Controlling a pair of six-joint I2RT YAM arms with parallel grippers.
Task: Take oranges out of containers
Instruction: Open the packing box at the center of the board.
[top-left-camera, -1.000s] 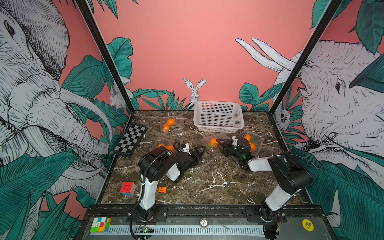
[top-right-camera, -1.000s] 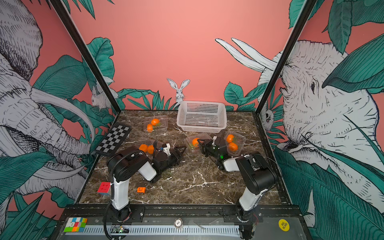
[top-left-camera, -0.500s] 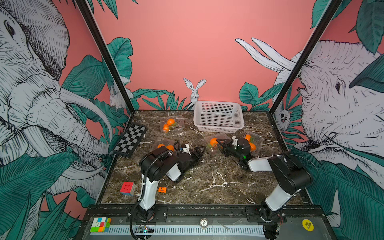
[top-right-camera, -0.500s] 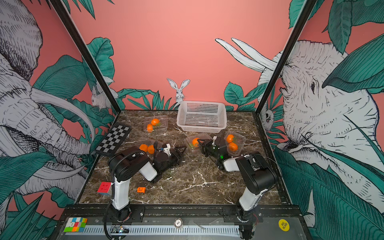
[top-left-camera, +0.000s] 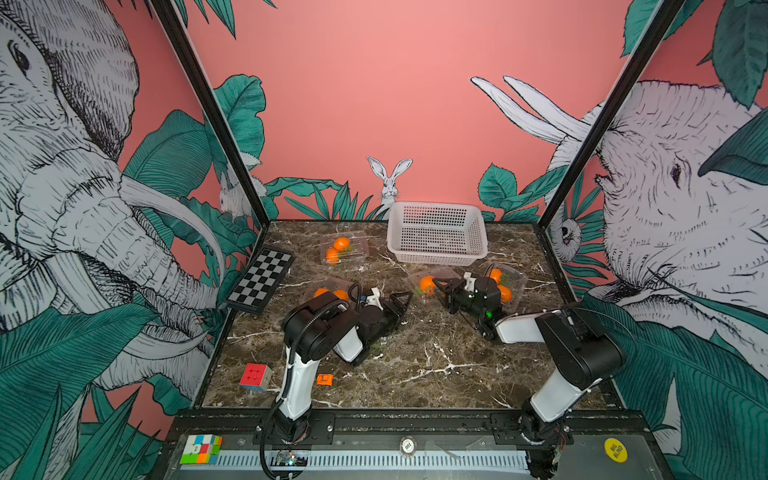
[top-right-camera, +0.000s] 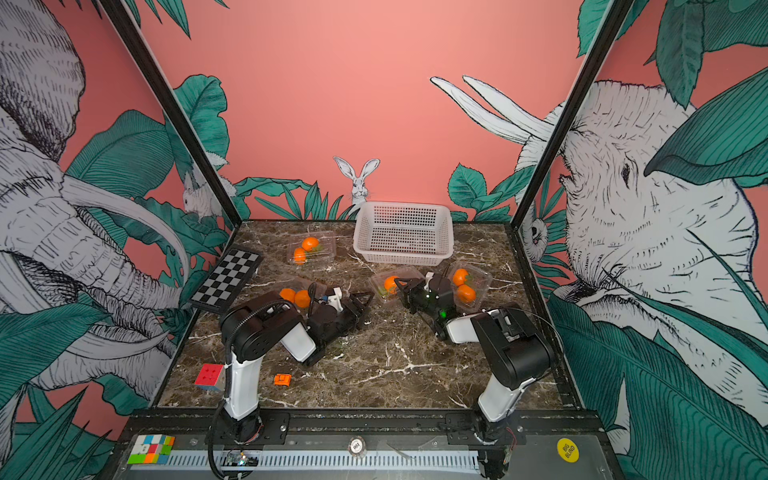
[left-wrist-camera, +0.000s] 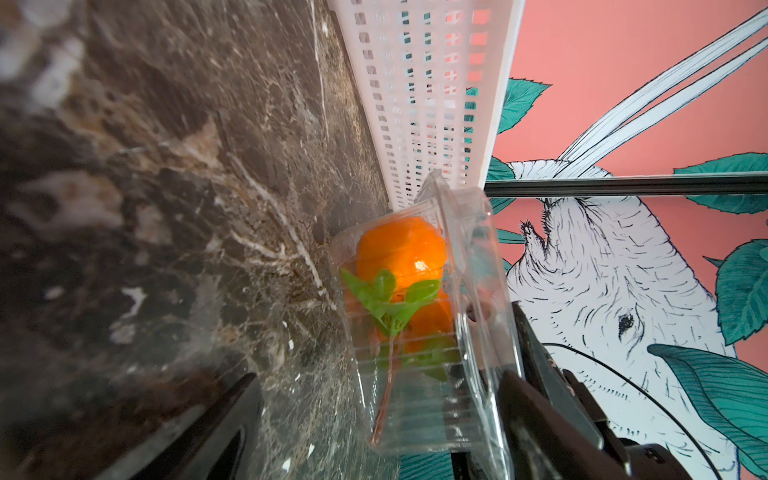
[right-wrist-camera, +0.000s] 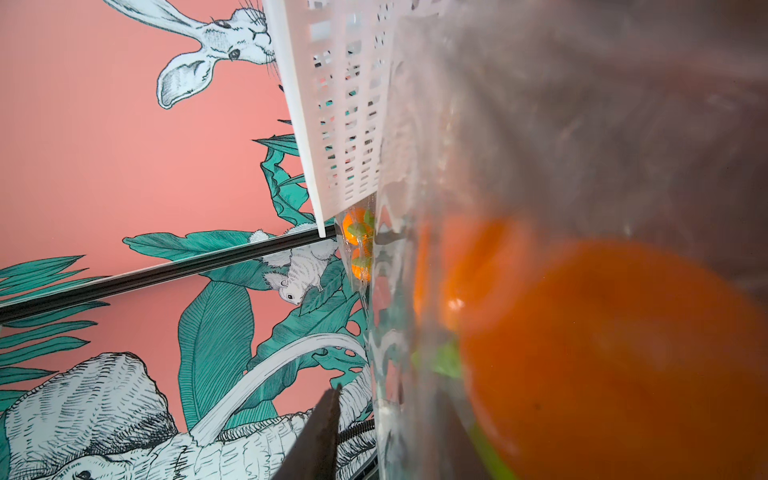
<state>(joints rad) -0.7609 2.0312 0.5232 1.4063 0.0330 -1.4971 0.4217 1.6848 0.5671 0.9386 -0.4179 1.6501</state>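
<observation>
You look down on a dark marble tabletop (top-left-camera: 415, 374) inside a booth with pink mural walls. A white perforated basket (top-left-camera: 436, 253) stands at the back, right of centre. A folded chessboard (top-left-camera: 261, 284) lies along the left edge.

Your left claw (top-left-camera: 401, 301) sits low near the middle, its jaws spread wide. The middle container (left-wrist-camera: 415, 415) lies just ahead of them. Your right claw (top-left-camera: 441, 286) reaches in from the opposite side, jaws narrow, pinching that container's clear lid, which is partly lifted. Two leafy oranges (left-wrist-camera: 401, 249) sit inside it.

Three more containers rest on the tabletop, each with two oranges inside. One (top-left-camera: 357, 249) is just left of the basket, one (top-left-camera: 328, 284) lies behind your left arm, and one (top-left-camera: 517, 280) lies behind your right claw.

Near the front left are a red-topped puzzle cube (top-left-camera: 255, 376) and a smaller flat orange block (top-left-camera: 324, 379).
</observation>
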